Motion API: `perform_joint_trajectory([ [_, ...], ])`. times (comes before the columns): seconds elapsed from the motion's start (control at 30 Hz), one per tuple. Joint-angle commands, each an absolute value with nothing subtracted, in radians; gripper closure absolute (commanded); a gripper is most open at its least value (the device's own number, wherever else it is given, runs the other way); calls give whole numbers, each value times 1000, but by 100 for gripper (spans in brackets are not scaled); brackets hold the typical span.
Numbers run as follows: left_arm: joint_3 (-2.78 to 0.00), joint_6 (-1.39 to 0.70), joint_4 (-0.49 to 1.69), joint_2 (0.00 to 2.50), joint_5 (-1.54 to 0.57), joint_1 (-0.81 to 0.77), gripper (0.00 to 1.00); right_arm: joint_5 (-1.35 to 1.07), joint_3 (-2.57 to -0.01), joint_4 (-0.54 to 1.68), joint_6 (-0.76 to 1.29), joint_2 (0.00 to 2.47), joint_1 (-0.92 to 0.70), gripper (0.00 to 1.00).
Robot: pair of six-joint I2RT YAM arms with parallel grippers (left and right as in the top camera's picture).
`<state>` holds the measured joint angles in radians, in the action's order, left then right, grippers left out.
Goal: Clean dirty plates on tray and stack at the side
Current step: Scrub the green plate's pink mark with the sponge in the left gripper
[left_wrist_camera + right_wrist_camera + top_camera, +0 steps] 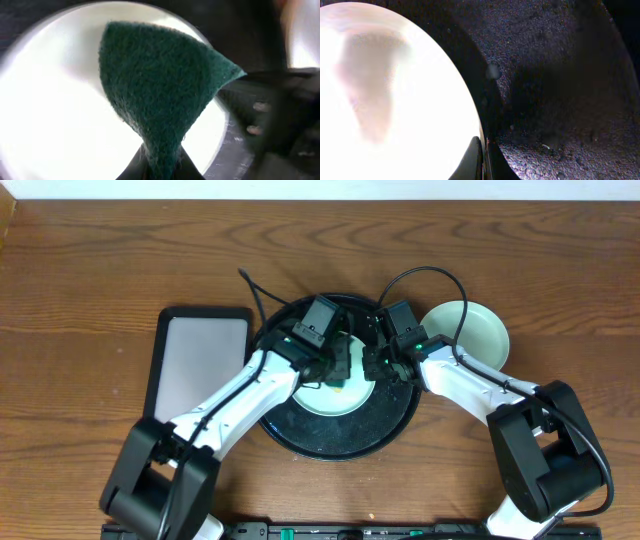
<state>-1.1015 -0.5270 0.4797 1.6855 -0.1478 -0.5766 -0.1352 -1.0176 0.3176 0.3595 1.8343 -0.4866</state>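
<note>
A pale plate (330,400) lies inside the round black tray (340,438). My left gripper (342,368) hangs over the plate, shut on a dark green scouring pad (160,85) that droops onto the plate (50,125). The left gripper (160,170) pinches the pad's narrow end. From the right, my right gripper (377,367) is shut on the plate's rim. In the right wrist view that gripper (482,160) clamps the plate (395,100) edge, one finger above and one below, over the wet tray (560,100). A mint-green plate (468,330) sits outside the tray at the right.
A rectangular black tray with a whitish inside (200,360) lies left of the round tray. Black cables (420,275) loop behind the arms. The brown wooden table (100,260) spreads all around.
</note>
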Motion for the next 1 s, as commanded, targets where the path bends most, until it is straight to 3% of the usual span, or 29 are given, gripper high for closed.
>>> perform_joint_trajectory([
  [0.0,-1094,-525,522,1723,65,-570,93,-174,-1015,317,366,1856,-496,99],
  [0.27,-1069,-554,511,1810,156,-570,93,-174,-1015,316,366,1856,-496,99],
  [0.6,-1069,-558,399,1814,-253,-595,93,-174,-1015,314,366,1856,-496,99],
  [0.77,-1073,-557,411,1784,-276,-595,93,-175,-1015,309,366,1856,-496,99],
  [0.83,-1073,-564,436,1733,-218,-595,93,-175,-1015,307,366,1856,-496,91],
  [0.97,-1073,-563,500,1570,-63,-592,93,-174,-1015,307,366,1856,-496,59],
])
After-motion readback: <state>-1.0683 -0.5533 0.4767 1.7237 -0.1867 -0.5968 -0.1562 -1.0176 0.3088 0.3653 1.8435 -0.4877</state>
